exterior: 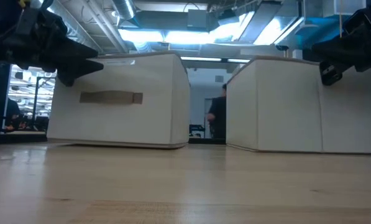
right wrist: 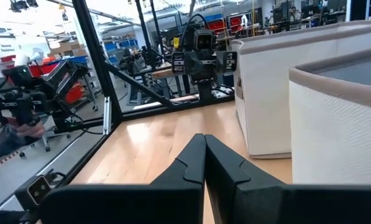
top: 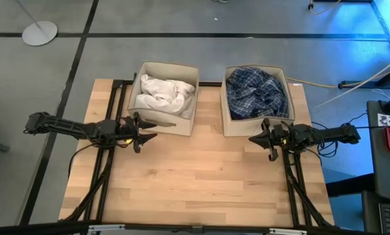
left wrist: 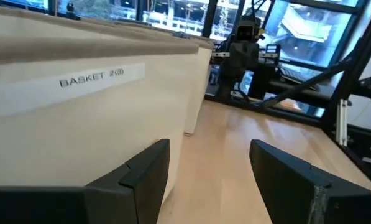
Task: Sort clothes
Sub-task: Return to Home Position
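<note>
Printed label (left wrist: 89,78) on a fabric box (left wrist: 79,143) reads "BASKET 2(3)".
The words stand in dark capitals on a pale strip across the front wall of the left beige box; in the low view the same label (exterior: 110,97) is too small to read.

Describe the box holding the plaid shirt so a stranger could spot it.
On the wooden table, two beige boxes stand at the far edge. It is the right box, filled with a blue-and-white plaid shirt; the left box holds white shirts.

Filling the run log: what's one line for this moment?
left hand: open, empty | right hand: shut, empty | white clothes: left box | plaid shirt: right box
</note>
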Controlling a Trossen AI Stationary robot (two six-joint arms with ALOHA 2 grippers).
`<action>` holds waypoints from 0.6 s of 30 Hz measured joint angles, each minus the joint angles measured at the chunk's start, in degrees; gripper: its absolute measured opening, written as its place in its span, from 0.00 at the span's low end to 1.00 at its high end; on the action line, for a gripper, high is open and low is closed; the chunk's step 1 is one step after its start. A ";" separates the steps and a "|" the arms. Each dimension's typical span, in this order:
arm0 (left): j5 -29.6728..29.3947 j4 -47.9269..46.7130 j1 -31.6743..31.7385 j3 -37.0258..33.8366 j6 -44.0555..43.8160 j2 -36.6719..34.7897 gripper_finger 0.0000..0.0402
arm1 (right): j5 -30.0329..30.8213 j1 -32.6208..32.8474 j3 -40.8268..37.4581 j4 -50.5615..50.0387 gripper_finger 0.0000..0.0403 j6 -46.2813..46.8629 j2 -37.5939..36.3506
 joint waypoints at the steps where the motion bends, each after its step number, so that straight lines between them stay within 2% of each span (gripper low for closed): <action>1: 0.00 -0.21 0.00 0.00 0.24 0.02 0.53 | -0.17 0.00 -0.01 -0.04 0.02 0.34 0.00; 18: -0.13 -3.22 -0.02 0.00 -1.08 0.04 0.53 | -1.24 0.00 -0.02 -0.07 0.02 0.51 0.00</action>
